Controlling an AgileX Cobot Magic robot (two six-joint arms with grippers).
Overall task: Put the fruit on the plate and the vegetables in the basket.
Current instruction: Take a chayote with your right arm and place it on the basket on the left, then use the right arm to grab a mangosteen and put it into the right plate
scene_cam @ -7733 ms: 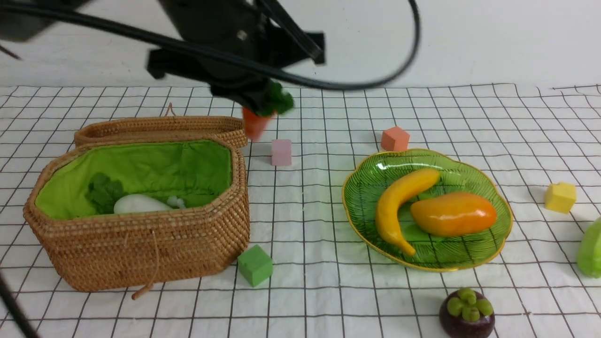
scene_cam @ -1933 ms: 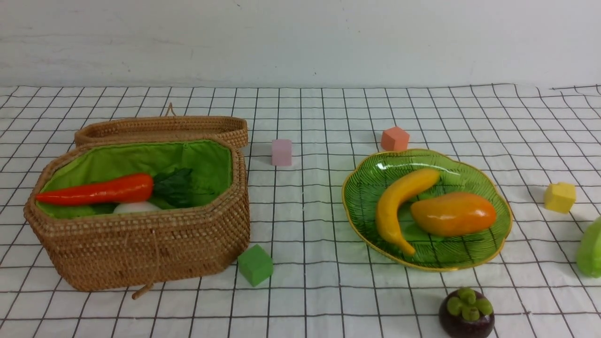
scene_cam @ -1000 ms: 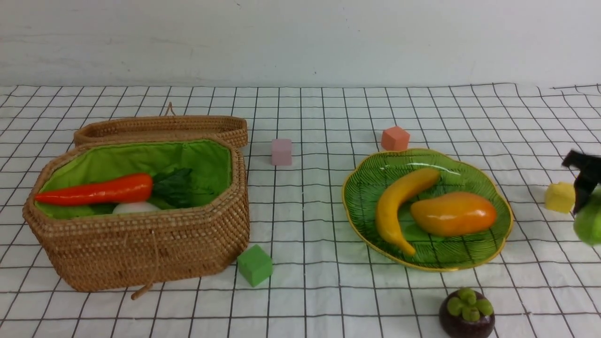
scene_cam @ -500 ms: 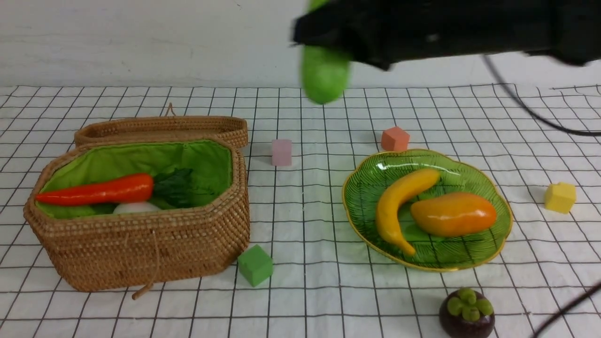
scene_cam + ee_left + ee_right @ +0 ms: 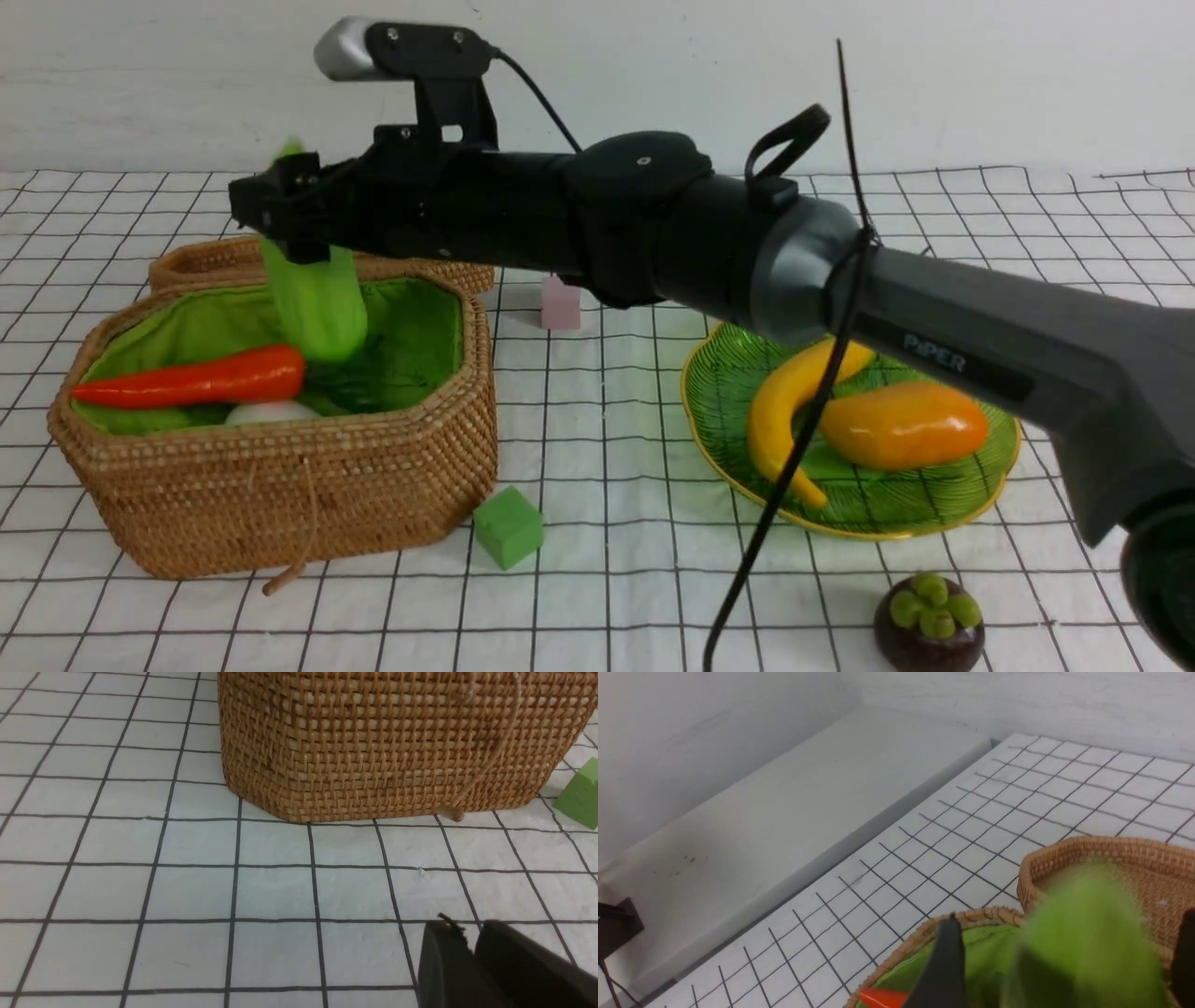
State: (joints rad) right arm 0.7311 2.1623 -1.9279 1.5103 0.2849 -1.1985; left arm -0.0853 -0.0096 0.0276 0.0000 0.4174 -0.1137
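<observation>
- And there's the big move: the right arm [image 5: 653,215] now reaches right across the tabletop [image 5: 607,420], when half a second back it was high over the middle.
- The leafy vegetable [image 5: 317,303], which sat at the far right edge two seconds ago, now hangs over the open basket [image 5: 280,504], its lower end about level with the rim.
- Look at the right arm's jaws. In the wrist view they stand wide, with green lining showing between one finger [image 5: 945,956] and the vegetable, which is a blur. By my reading that is a release in progress, with the piece on its way down.
- Below it, nothing has stirred: the carrot [image 5: 196,378] lies across the lining and the radish [image 5: 271,412] peeks out beneath it, both where they were.
- The lid [image 5: 187,264] sits behind the basket, clear of the drop.
- The left arm takes no part. Its jaws are narrow and hold nothing, the two dark fingers [image 5: 448,966] lying side by side low over the cloth near the basket wall.
- On the plate [image 5: 887,509], the banana [image 5: 770,420] and the mango [image 5: 904,425] rest as before.
- So once this one settles, all the vegetables are in.
- That leaves the mangosteen [image 5: 929,623], alone on the tabletop just in front of the plate, as the one fruit yet to place.
</observation>
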